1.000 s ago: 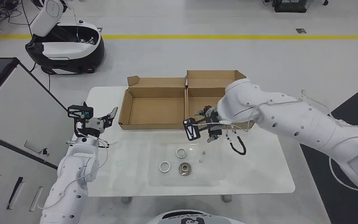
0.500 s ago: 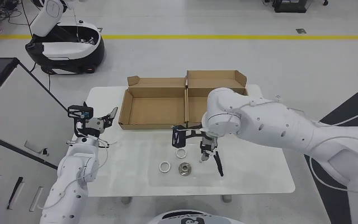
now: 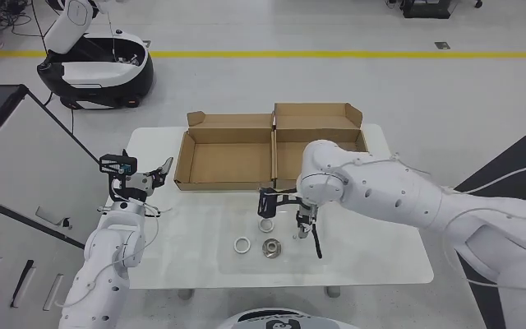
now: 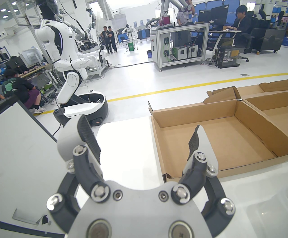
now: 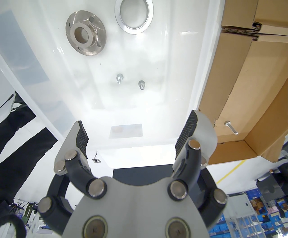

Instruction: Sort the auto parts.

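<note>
Small metal parts lie on the white table (image 3: 189, 238): a flange (image 3: 270, 247), one ring (image 3: 242, 245) and another ring (image 3: 266, 224). My right gripper (image 5: 137, 126) hangs open and empty just above the table. Ahead of it lie two small bolts (image 5: 119, 78) (image 5: 141, 84), then the flange (image 5: 85, 37) and a ring (image 5: 134, 15). The right arm (image 3: 329, 185) stretches over the table's middle. A bolt (image 5: 230, 127) lies inside the right cardboard box (image 5: 238, 74). At the table's left edge my left gripper (image 4: 139, 126) (image 3: 156, 174) is raised, open and empty, facing the left box (image 4: 213, 144).
Two open cardboard boxes (image 3: 223, 185) (image 3: 316, 111) stand side by side at the table's far edge. Another white robot (image 3: 94, 62) is parked on the floor beyond the table's left corner. A dark mat (image 3: 493, 230) lies on the floor to the right.
My right arm swung from the front of the right box down toward the parts on the table, then settled over the bolts. The left arm has not moved.
</note>
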{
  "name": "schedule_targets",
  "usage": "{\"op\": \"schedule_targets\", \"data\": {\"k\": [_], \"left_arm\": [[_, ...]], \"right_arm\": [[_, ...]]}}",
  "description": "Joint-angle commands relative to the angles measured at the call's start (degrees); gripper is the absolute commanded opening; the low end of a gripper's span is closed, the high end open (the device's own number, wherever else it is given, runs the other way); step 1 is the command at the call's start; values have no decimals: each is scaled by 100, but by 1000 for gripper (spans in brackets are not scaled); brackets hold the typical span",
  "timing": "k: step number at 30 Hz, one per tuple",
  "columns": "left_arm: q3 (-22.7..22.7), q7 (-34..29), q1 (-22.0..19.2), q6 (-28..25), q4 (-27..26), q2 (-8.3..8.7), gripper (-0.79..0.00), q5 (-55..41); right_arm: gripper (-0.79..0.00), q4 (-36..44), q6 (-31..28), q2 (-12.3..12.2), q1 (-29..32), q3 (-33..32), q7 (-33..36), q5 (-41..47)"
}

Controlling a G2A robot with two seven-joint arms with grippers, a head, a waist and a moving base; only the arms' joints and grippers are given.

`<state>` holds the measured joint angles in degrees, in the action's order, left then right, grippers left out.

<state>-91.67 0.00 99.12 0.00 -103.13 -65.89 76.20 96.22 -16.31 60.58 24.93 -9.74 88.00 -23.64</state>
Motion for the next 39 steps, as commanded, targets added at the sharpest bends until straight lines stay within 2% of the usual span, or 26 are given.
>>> {"op": "schedule_targets", "data": {"k": [1, 9, 10, 11, 13, 15, 39], "left_arm": [[0, 0, 0, 0, 0, 0, 0, 0], [0, 0, 0, 0, 0, 0, 0, 0], [0, 0, 0, 0, 0, 0, 0, 0], [0, 0, 0, 0, 0, 0, 0, 0], [0, 0, 0, 0, 0, 0, 0, 0], [0, 0, 0, 0, 0, 0, 0, 0], [0, 0, 0, 0, 0, 0, 0, 0]], "right_arm": [[0, 1, 0, 14, 63, 0, 0, 6], [0, 22, 0, 64, 234, 0, 0, 62], [-28, 11, 0, 70, 253, 0, 0, 48], [-105, 5, 0, 76, 269, 0, 0, 43], [-323, -4, 0, 91, 302, 0, 0, 30], [-394, -20, -1, 110, 336, 0, 0, 23], [-434, -593, -2, 568, 711, 0, 0, -390]]}}
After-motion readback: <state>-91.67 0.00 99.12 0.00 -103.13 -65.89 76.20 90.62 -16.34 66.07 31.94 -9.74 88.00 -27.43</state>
